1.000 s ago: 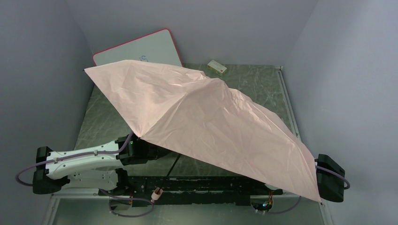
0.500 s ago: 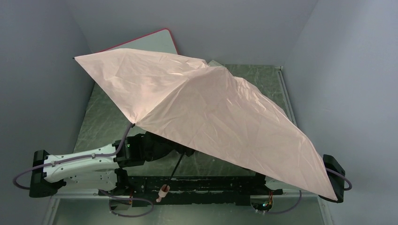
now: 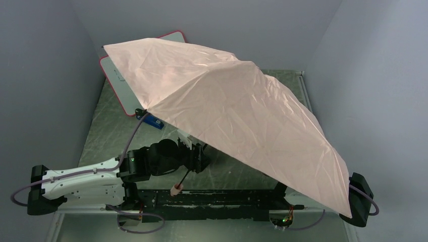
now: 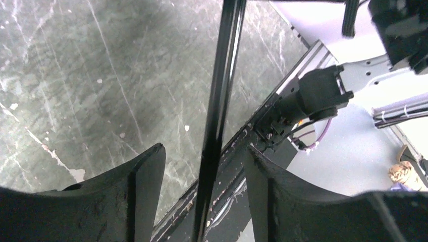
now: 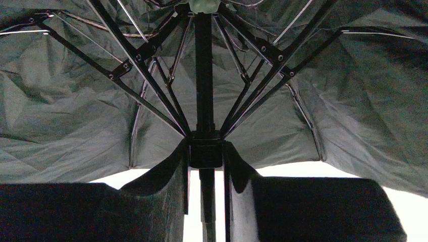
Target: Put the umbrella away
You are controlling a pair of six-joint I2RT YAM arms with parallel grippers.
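The umbrella (image 3: 237, 111) is open, its pale pink canopy tilted over the middle and right of the table. Its black shaft (image 4: 217, 116) runs down to the pale pink handle (image 3: 175, 189) near the front rail. My left gripper (image 4: 204, 148) is open with the shaft between its fingers and a gap on each side; in the top view it (image 3: 198, 154) sits under the canopy's near edge. My right gripper (image 5: 205, 146) is shut on the black runner (image 5: 205, 151) below the ribs (image 5: 146, 55). The canopy hides it from above.
A pink-framed whiteboard (image 3: 115, 76) leans at the back left, mostly behind the canopy. A small blue object (image 3: 155, 122) lies on the green marbled table (image 3: 108, 136). Grey walls close in on both sides. The black front rail (image 3: 227, 197) runs along the near edge.
The canopy has swung up and back, uncovering the left part of the whiteboard. The handle has shifted back. My left gripper has opened its fingers around the shaft.
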